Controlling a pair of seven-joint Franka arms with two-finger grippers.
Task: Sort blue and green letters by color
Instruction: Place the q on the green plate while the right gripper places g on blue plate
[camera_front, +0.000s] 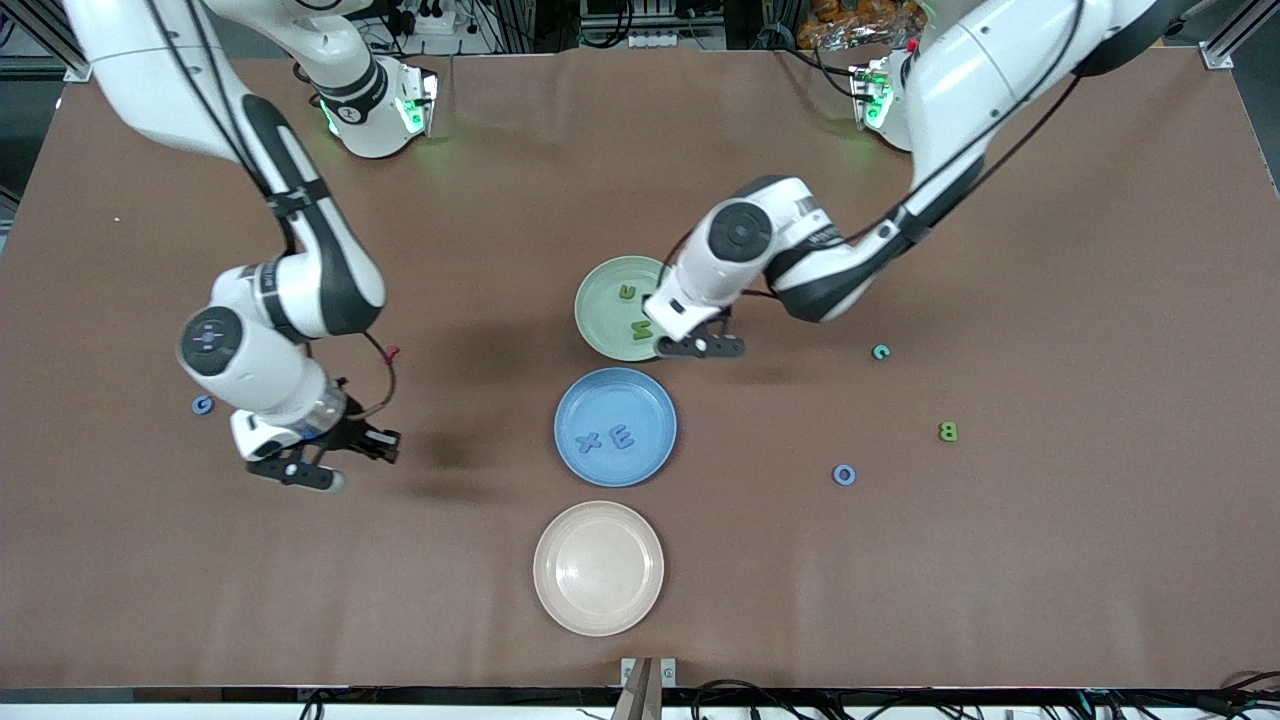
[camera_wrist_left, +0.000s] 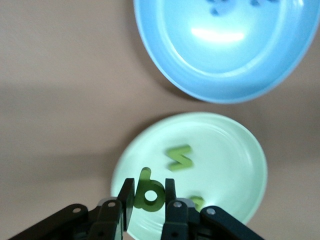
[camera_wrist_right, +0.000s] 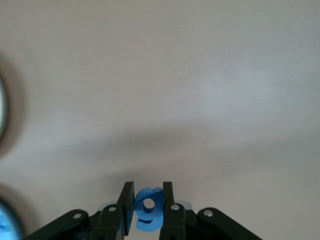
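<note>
green letter (camera_wrist_left: 149, 194) clamped in left end effector (camera_wrist_left: 149, 197), green plate (camera_wrist_left: 240, 150) beneath | right end effector (camera_wrist_right: 148, 207) clamps blue letter (camera_wrist_right: 149, 209) above surface (camera_wrist_right: 160, 75)

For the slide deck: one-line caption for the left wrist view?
Left gripper shut on a green letter above the green plate, which already holds two green letters; the blue plate lies alongside.
</note>
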